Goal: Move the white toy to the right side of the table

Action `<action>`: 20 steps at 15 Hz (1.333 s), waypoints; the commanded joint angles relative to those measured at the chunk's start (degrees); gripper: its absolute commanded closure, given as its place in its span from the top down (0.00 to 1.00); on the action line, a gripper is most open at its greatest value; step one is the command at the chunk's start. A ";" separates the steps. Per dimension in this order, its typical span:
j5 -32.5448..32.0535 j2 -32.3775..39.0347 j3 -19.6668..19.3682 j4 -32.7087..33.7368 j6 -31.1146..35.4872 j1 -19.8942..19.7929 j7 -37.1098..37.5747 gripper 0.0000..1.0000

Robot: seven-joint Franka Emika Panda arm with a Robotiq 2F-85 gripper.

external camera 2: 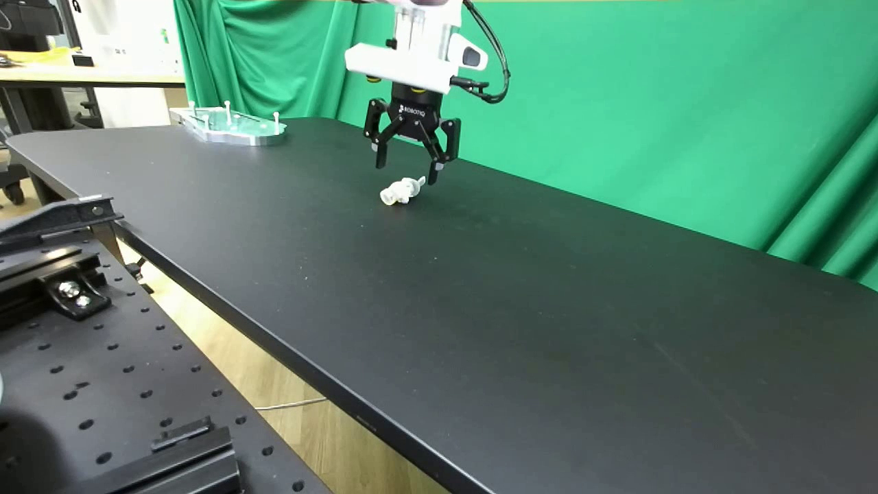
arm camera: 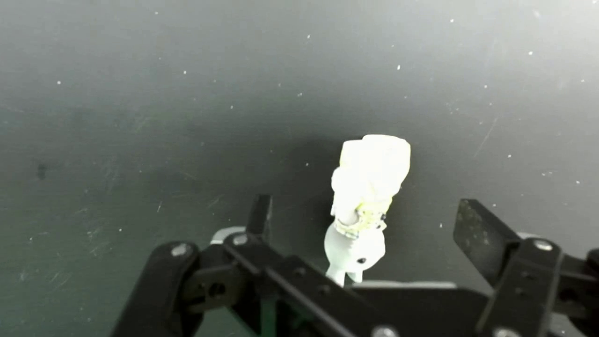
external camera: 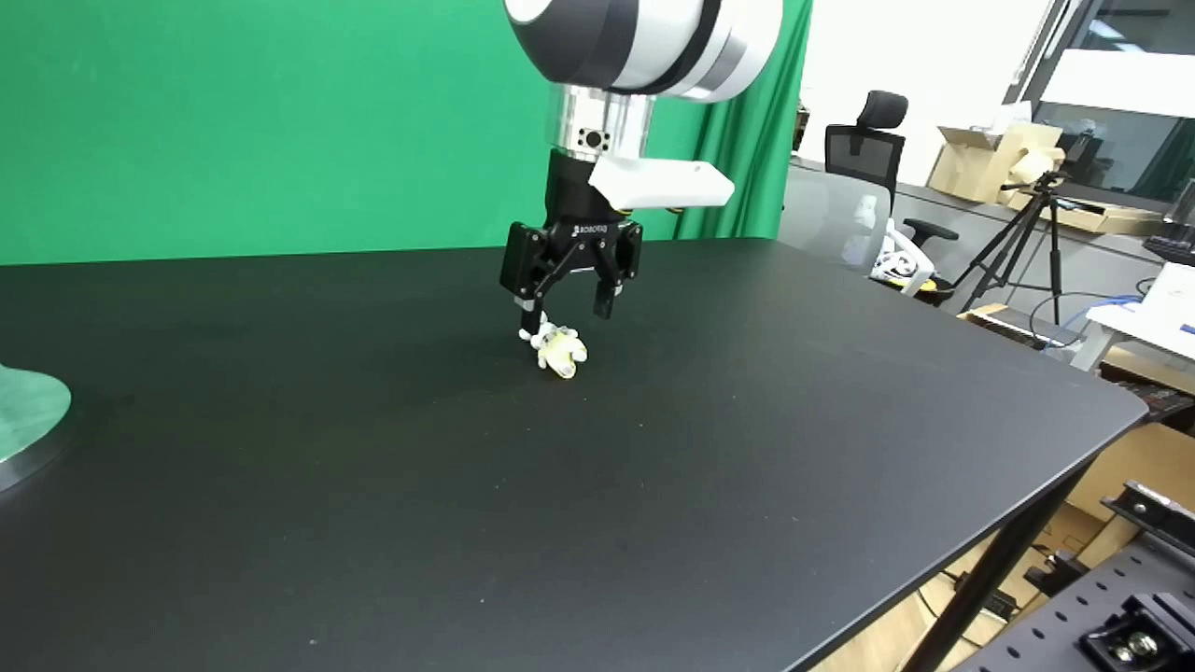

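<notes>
The white toy (external camera: 561, 353) lies on its side on the black table (external camera: 579, 523). It also shows in an exterior view (external camera 2: 400, 191) and in the wrist view (arm camera: 367, 182), with its round head and ears toward the gripper base. My gripper (external camera: 568, 315) points down and is open, with nothing held. In an exterior view the gripper (external camera 2: 407, 169) hangs just above and behind the toy. In the wrist view the fingers of the gripper (arm camera: 365, 210) stand wide apart, on either side of the toy's head, with gaps on both sides. The ear tips are partly hidden by the gripper.
A pale green round disc (external camera: 28, 411) stands at the table's left in an exterior view. A clear greenish plate with pegs (external camera 2: 233, 127) sits on the far left corner. A green curtain (external camera 2: 617, 103) hangs behind. A perforated metal bench (external camera 2: 137, 370) stands beyond the front edge.
</notes>
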 commanded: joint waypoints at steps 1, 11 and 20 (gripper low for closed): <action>-0.37 2.67 -0.93 3.05 -2.93 0.65 1.98 1.00; -1.89 5.83 -2.16 5.69 -2.67 1.72 2.19 0.31; -8.36 -1.73 -8.38 0.44 -0.81 4.99 7.70 0.07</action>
